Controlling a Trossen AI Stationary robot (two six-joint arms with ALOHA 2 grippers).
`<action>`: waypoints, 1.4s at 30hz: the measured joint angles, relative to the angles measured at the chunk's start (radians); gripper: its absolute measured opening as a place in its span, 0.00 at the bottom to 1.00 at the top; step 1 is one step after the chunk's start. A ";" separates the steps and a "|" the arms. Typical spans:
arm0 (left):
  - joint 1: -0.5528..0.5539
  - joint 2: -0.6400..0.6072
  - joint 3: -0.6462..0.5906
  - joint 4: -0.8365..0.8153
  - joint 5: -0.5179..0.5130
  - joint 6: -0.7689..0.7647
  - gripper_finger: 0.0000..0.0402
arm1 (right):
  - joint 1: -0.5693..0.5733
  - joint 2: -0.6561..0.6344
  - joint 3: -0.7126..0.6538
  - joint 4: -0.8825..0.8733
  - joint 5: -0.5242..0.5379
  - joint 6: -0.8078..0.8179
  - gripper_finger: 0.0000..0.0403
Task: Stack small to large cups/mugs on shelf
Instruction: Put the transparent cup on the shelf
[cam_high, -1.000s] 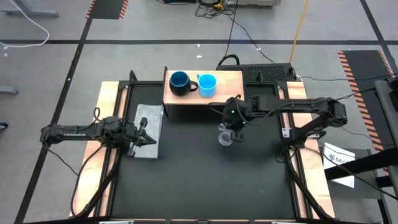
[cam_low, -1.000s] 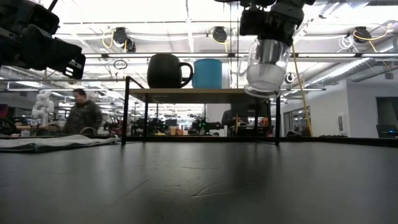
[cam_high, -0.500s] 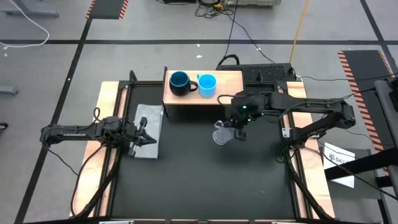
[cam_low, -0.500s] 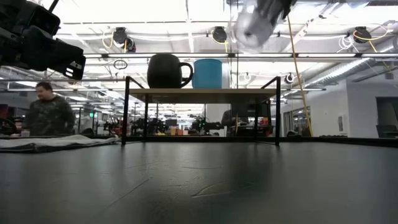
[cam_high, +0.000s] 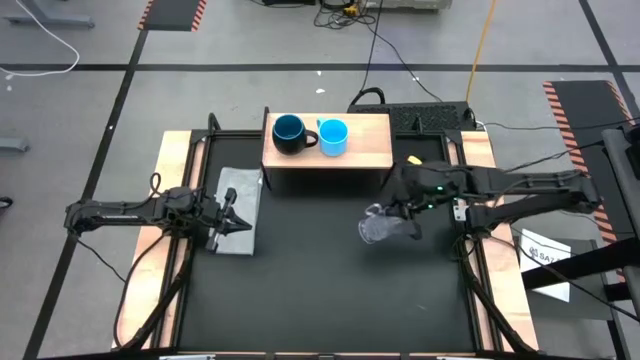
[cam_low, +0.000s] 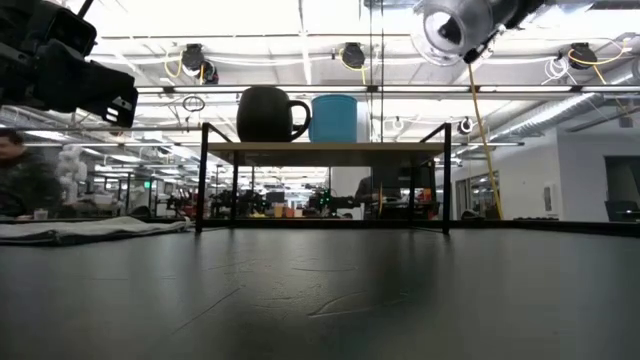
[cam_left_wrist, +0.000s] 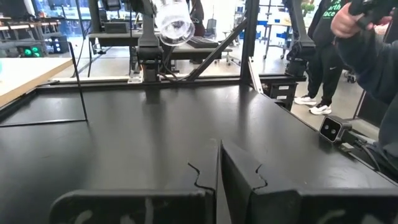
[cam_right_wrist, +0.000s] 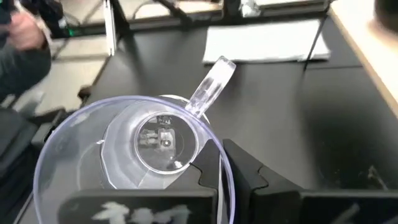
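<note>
While two mugs (cam_high: 308, 134) occupy one shelf (cam_high: 370, 145), right hand (cam_high: 398, 222) grips one clear cup (cam_high: 376, 229).

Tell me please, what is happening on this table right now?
The right pincer is shut on the rim of the clear plastic cup and holds it in the air above the black table, tipped on its side. The navy mug and the light-blue cup stand side by side on the wooden shelf. The left pincer is shut and waits over the grey cloth.
</note>
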 joint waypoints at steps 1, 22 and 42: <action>0.000 0.000 0.000 0.004 0.000 0.000 0.05 | 0.000 -0.030 -0.034 0.028 0.002 0.006 0.00; 0.000 0.000 0.000 0.015 0.000 -0.019 0.05 | 0.001 -0.292 -0.379 0.239 0.111 -0.036 0.00; 0.000 0.000 0.000 0.014 -0.001 -0.015 0.05 | 0.001 -0.344 -0.440 0.338 0.153 -0.045 0.00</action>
